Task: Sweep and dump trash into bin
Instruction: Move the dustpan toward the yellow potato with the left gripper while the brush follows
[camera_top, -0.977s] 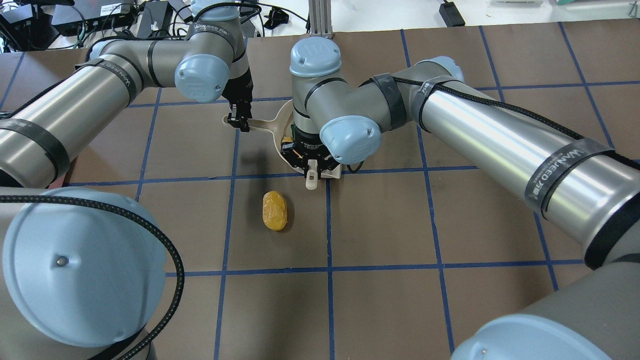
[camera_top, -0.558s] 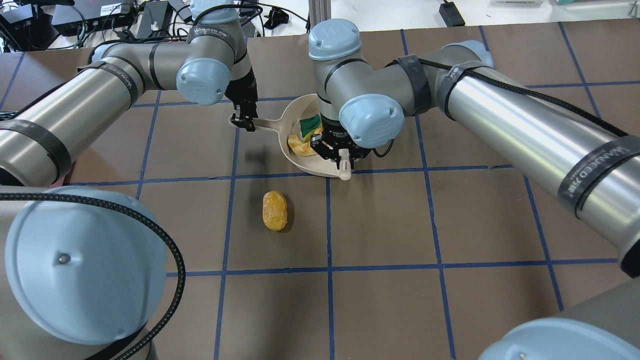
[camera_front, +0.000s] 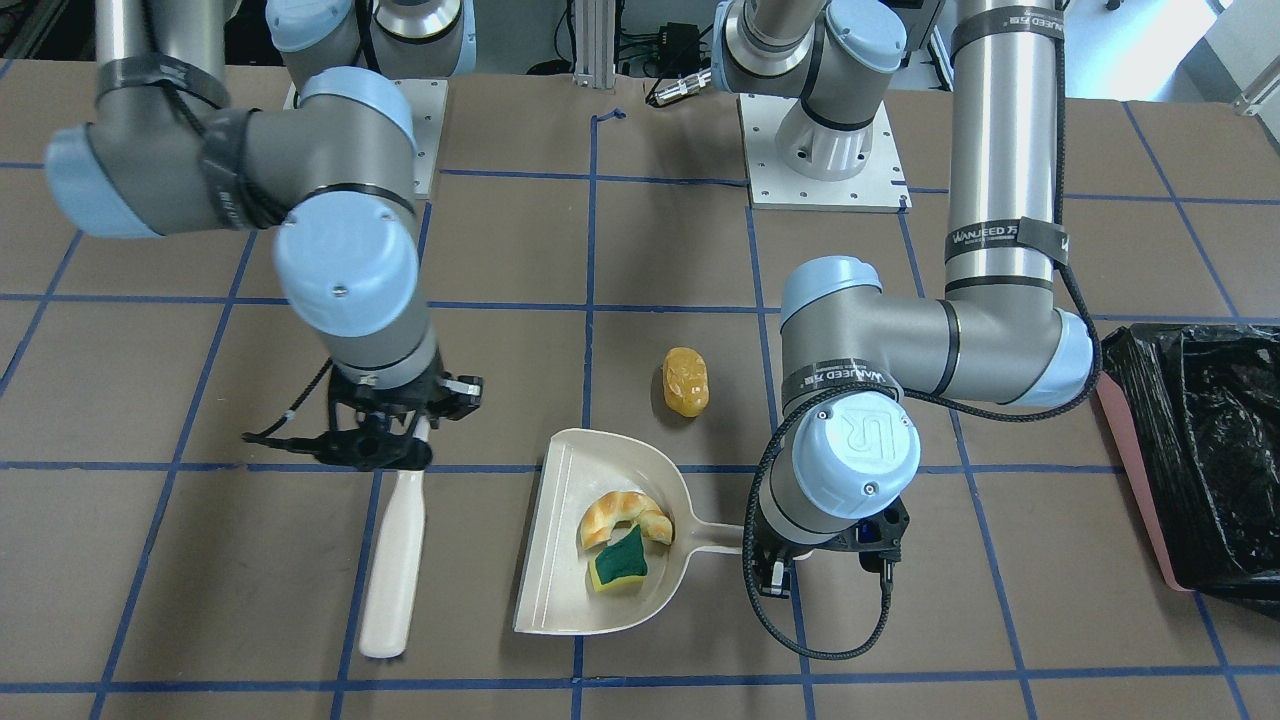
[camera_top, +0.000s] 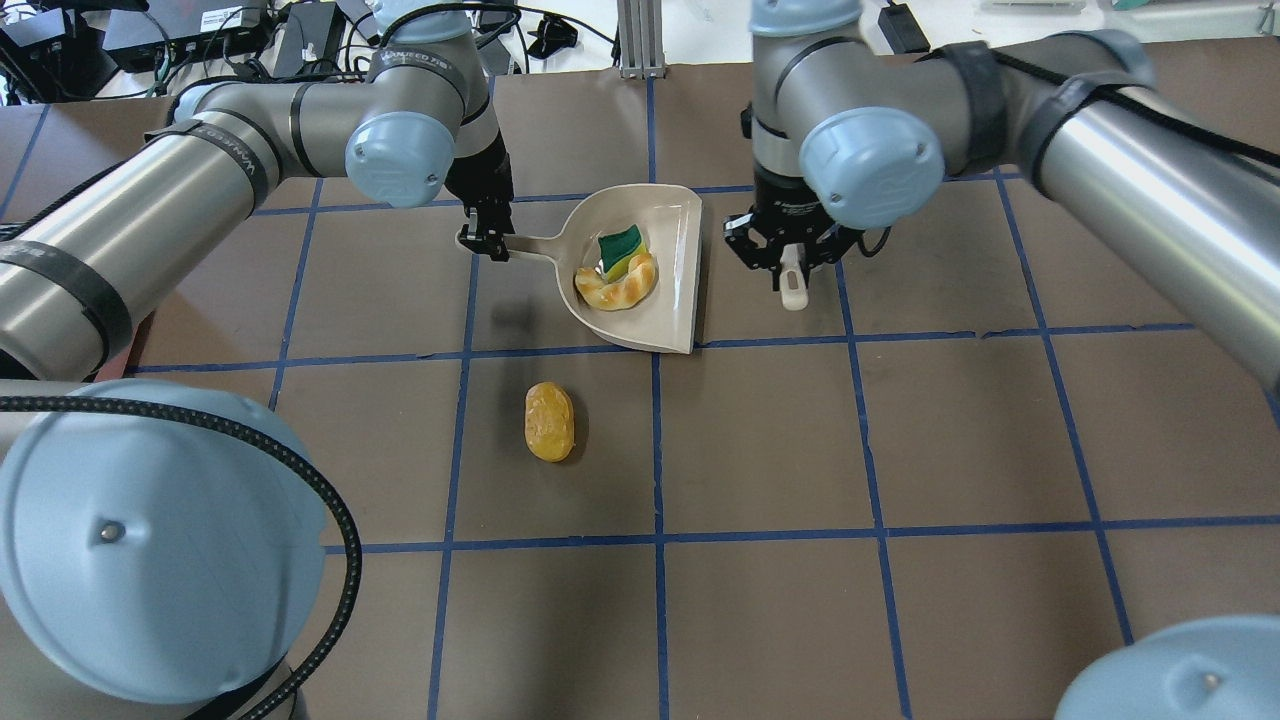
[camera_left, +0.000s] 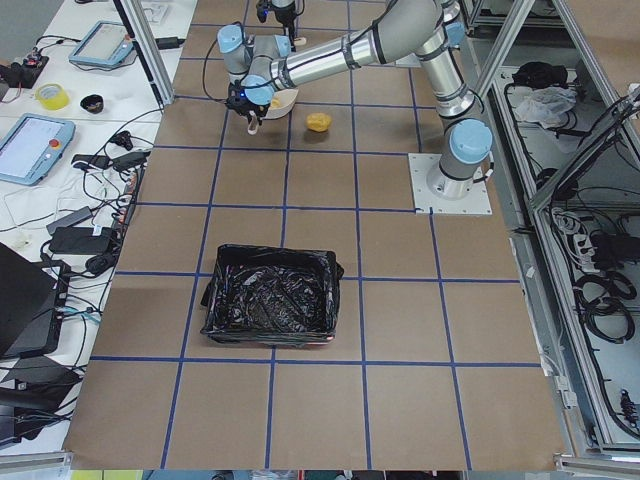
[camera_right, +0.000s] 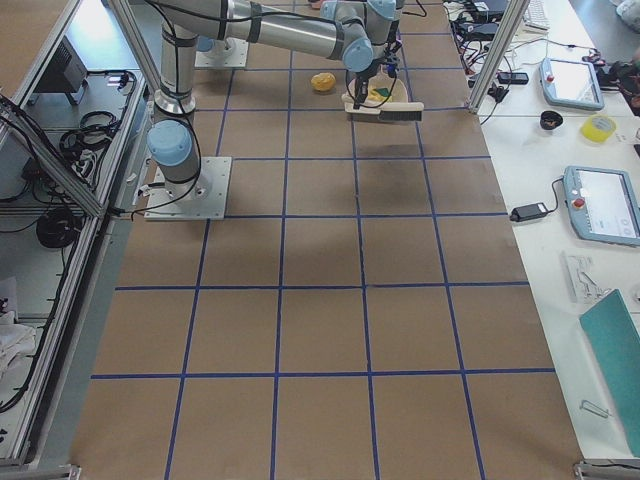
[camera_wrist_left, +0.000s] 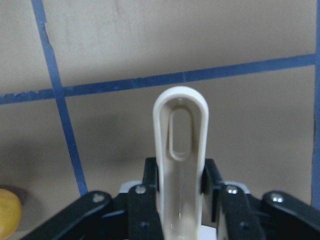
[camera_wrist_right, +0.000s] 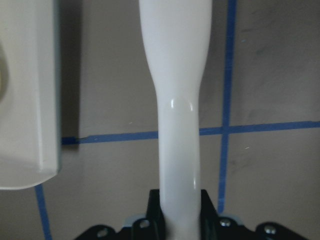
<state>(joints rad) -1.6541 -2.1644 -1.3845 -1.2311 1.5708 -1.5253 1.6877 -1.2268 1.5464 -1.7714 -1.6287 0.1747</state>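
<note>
Moved: right gripper (camera_top: 788, 262), clamping the brush (camera_front: 395, 560) handle, is swinging clear of the dustpan (camera_top: 678, 300); bristles are hiding beneath its wrist overhead.
Left gripper (camera_top: 487, 240): pinching the dustpan handle.
Trash: croissant piece (camera_top: 617, 288) and sponge scrap (camera_top: 622, 245) are lying inside; yellow oval (camera_top: 549, 421) is sitting outside, apart.
Bin (camera_front: 1215, 440): standing well apart, partly cut off.

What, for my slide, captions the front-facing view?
Left tool holds dustpan carrying croissant and sponge; right tool holds brush; lump outside.

Brown counter (camera_top: 760, 450) crossed by a blue grid. Cream-beige dustpan (camera_top: 680, 260); inside the dustpan, golden-brown croissant piece (camera_top: 615, 290) and green sponge scrap (camera_top: 620, 245) edged yellow. Near the dustpan, yellow-orange oval (camera_top: 549, 421). Well apart from the dustpan, pink-sided bin (camera_front: 1130, 460) lined glossy black. Cream brush handle (camera_front: 393, 560), black left claw (camera_top: 487, 240) and right claw (camera_top: 790, 265), silver arms (camera_top: 150, 220) capped pale blue
</note>
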